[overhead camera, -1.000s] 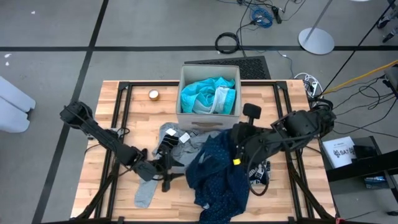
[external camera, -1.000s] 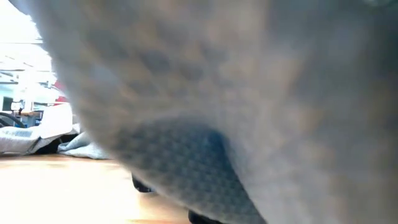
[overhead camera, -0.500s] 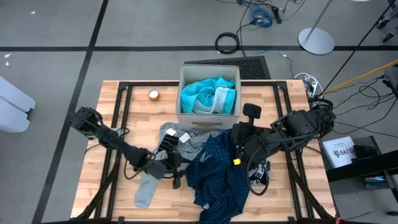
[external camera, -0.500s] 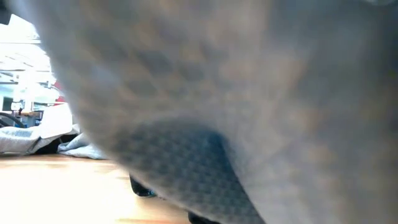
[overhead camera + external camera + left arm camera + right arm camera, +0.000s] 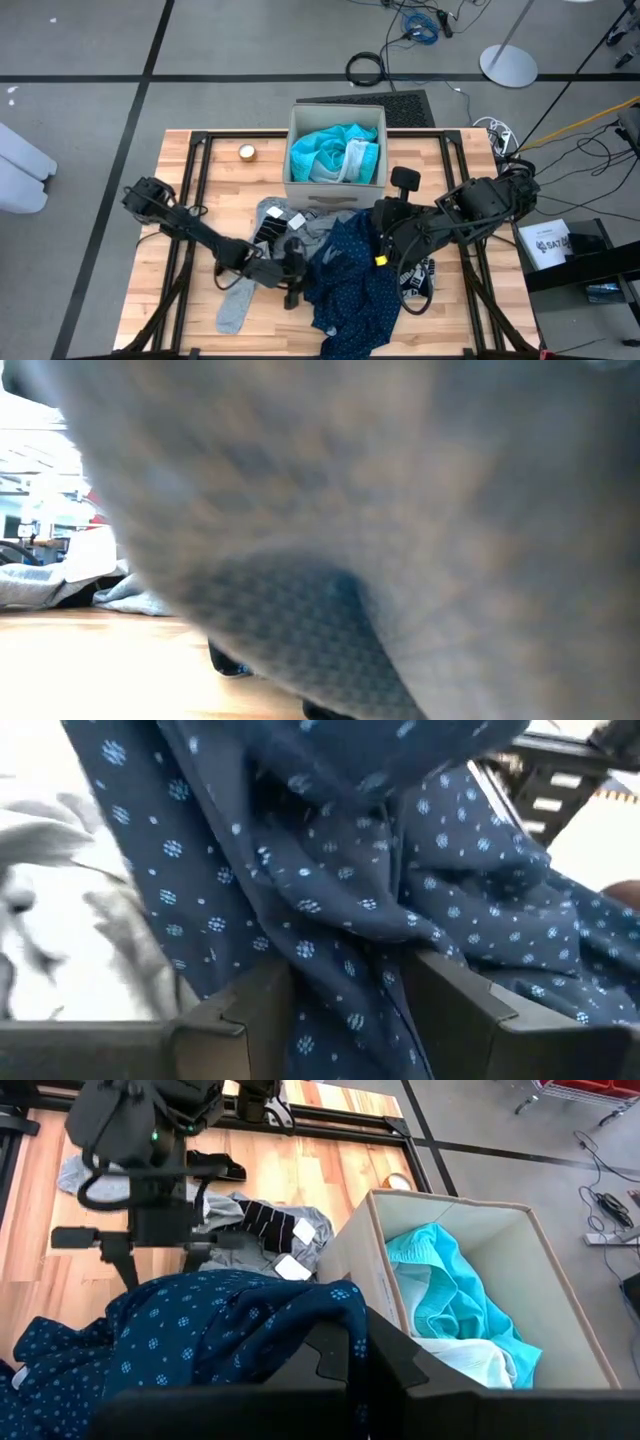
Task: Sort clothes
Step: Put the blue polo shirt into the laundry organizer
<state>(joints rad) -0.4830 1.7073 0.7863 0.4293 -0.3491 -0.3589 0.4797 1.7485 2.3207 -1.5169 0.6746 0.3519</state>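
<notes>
The navy dotted garment (image 5: 350, 275) hangs from my right gripper (image 5: 383, 232), which is shut on it in front of the beige box (image 5: 296, 150). Its lower part lies heaped on the table. My left gripper (image 5: 296, 272) is low at the garment's left edge, open, with a fold of the navy cloth (image 5: 345, 1010) between its fingers. A turquoise garment (image 5: 335, 150) lies in the box. Grey garments (image 5: 300, 232) and a black-and-white striped piece (image 5: 268, 230) lie in front of the box. A grey sock (image 5: 235, 305) lies near the front edge. My left gripper has a hanging fold of the navy garment (image 5: 340, 970) in the gap between its open fingers (image 5: 250, 1015), coming level from the table's left; the cloth fills the gap. My right gripper pinches a bunched upper part of the navy garment (image 5: 335, 1305) between its two fingers (image 5: 400, 1360). The cloth hangs slack below them, its lower end on the table.
A small round object (image 5: 247, 152) sits at the far left of the table. A dark patterned sock (image 5: 415, 282) lies right of the navy garment. The low view is almost filled by blurred cloth (image 5: 400, 510) close to the camera. Bare wood shows at the front left.
My left gripper has moved toward the table's right edge, along the table, up to the left edge of the navy garment. My right gripper and the garment have stayed where they were.
</notes>
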